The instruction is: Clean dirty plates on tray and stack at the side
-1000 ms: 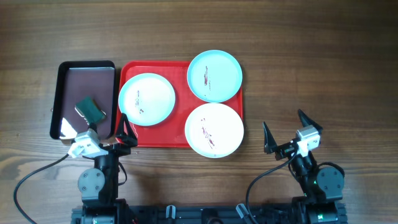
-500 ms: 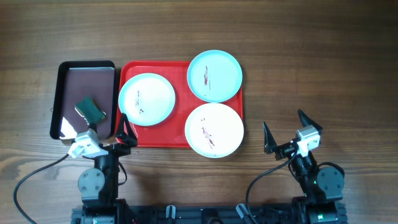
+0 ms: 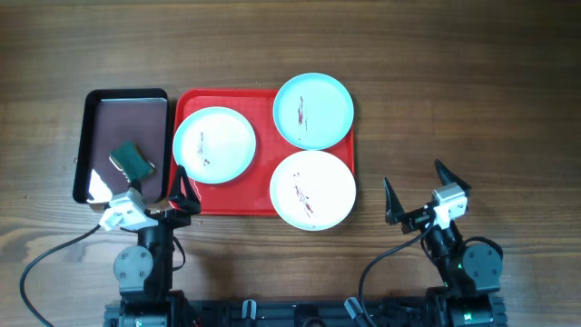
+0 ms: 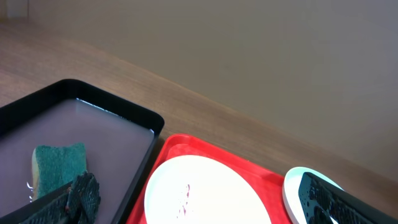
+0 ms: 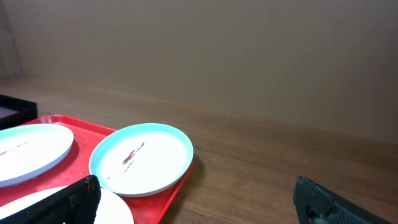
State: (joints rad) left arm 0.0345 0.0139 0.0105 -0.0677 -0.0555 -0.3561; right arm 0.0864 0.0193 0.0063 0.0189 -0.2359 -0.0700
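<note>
1. both claws are released and empty. your left gripper (image 3: 182, 193) hangs with jaws wide over the near edge, where the black tray (image 3: 83, 136) meets the red tray (image 3: 265, 98). your right gripper (image 3: 412, 174) sits just as wide over the wooden table (image 3: 454, 73), well apart from the plates.
2. all three plates lie on the red tray, each showing dark red smears. the left turquoise plate (image 3: 214, 144) is wholly inside, the far turquoise plate (image 3: 313, 110) overhangs the far right corner, and the white plate (image 3: 312, 189) overhangs the near rim. none is stacked at the side, so the job looks unstarted.
3. the first step, as i judge it, is fetching the green sponge (image 3: 132, 160). it lies in the black tray's brownish liquid, toward the near end and just beyond your left claw.
4. come down on the sponge from above with the left jaws straddling its narrower width. close gently, since it looks soft and wet and will likely squash and drip.
5. lift clear of the black tray's rim before you cross to the left turquoise plate, the nearest one.
6. consider pinning that plate's rim with the right claw while you wipe, as a shallow plate may slide on smooth plastic.
7. wipe along the smear, then check the left wrist view before you move on.
</note>
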